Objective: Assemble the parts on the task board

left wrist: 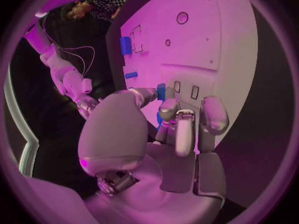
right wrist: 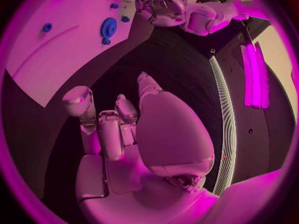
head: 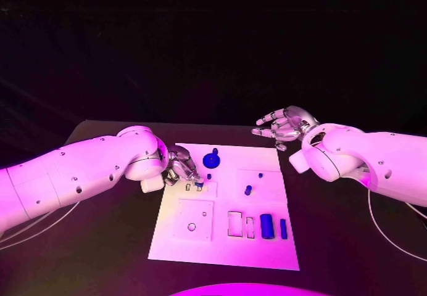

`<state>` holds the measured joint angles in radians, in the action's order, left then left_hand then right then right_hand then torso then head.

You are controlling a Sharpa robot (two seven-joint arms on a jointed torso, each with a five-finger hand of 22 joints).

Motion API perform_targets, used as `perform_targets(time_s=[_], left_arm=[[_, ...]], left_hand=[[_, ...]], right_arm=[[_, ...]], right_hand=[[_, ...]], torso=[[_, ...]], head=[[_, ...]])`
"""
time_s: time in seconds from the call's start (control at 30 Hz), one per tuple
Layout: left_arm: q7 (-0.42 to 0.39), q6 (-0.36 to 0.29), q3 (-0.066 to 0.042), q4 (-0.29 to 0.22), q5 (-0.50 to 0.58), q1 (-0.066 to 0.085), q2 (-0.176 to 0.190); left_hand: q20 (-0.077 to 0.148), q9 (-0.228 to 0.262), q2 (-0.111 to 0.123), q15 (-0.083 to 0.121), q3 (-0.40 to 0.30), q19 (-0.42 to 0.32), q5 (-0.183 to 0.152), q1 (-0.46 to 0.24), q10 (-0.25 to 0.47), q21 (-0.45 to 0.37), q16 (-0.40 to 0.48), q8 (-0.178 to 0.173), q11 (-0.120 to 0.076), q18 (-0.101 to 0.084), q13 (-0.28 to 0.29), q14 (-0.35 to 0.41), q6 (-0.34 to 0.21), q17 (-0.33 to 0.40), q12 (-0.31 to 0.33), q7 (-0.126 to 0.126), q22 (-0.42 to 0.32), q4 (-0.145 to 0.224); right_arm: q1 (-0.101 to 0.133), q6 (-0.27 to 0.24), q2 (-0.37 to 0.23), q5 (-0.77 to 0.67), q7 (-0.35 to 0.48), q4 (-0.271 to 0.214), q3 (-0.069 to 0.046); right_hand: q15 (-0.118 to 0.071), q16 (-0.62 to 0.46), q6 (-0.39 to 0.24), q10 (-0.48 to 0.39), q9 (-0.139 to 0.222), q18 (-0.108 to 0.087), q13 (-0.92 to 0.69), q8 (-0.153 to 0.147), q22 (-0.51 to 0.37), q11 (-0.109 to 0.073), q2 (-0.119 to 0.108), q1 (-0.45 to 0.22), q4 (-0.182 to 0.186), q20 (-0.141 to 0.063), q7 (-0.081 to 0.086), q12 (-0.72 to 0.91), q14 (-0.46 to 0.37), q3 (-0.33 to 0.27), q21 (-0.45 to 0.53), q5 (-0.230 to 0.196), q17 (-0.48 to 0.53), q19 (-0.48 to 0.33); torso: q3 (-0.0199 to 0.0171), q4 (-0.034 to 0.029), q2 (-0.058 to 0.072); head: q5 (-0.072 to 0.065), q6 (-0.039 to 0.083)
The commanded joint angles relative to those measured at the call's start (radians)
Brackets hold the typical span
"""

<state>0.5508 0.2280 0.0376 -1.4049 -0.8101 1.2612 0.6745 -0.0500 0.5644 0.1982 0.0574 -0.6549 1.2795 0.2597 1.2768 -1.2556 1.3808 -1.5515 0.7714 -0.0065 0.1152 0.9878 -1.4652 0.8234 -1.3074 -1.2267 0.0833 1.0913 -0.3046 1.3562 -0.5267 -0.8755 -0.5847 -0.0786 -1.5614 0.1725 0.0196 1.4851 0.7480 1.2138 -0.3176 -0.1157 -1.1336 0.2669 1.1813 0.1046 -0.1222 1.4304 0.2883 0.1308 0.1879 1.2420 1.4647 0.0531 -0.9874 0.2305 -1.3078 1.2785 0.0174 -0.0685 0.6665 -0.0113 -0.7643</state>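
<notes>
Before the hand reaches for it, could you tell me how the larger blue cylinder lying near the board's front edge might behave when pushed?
The blue cylinder lies on its side on the flat task board, so it would probably roll sideways. It looks rigid and smooth, perhaps slippery to pinch.

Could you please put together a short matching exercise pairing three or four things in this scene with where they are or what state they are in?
Things:
1. left hand
2. right hand
3. blue cylinder
4. blue gear

Places or states:
A. lying near the task board's near right corner
B. lying flat near the board's far edge
C. fingers apart over the black table, off the board
D. fingers down at the board's left edge

Pairs: 1-D, 2-C, 3-A, 4-B
</notes>
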Motion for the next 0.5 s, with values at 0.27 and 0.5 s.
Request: perform_targets(time_s=[0.27,0.5], left_arm=[[0.01,-0.162,0.007,-0.049,-0.056,-0.01,0.021],[0.025,-0.162,0.016,-0.055,-0.115,-0.016,0.015]], left_hand=[[0.003,0.126,0.012,0.01,-0.205,0.023,0.009,-0.03,-0.024,0.015,-0.005,0.002,-0.005,-0.022,0.017,-0.095,0.038,-0.229,-0.012,-0.021,0.027,0.183],[0.005,0.128,0.017,0.011,-0.215,0.027,0.009,-0.037,-0.029,0.017,-0.004,0.002,-0.007,-0.023,0.021,-0.095,0.041,-0.229,-0.013,-0.022,0.032,0.19]], right_arm=[[-0.001,-0.019,0.003,0.002,0.061,0.018,0.002],[-0.001,-0.051,0.017,0.058,0.173,0.046,0.003]], right_hand=[[-0.003,-0.114,-0.006,-0.181,0.007,-0.045,0.286,0.034,-0.132,-0.01,0.0,-0.001,0.0,-0.009,-0.007,-0.221,-0.018,0.02,0.212,-0.007,0.149,-0.099],[0.013,-0.597,0.004,-0.287,0.016,-0.063,0.56,0.074,-0.335,0.001,-0.002,0.018,0.001,0.008,0.001,-0.506,-0.285,0.082,0.522,-0.005,0.678,-0.269]], torso=[[-0.0013,-0.0064,-0.001],[-0.0035,-0.0071,-0.002]], head=[[0.012,-0.007],[0.016,-0.013]])
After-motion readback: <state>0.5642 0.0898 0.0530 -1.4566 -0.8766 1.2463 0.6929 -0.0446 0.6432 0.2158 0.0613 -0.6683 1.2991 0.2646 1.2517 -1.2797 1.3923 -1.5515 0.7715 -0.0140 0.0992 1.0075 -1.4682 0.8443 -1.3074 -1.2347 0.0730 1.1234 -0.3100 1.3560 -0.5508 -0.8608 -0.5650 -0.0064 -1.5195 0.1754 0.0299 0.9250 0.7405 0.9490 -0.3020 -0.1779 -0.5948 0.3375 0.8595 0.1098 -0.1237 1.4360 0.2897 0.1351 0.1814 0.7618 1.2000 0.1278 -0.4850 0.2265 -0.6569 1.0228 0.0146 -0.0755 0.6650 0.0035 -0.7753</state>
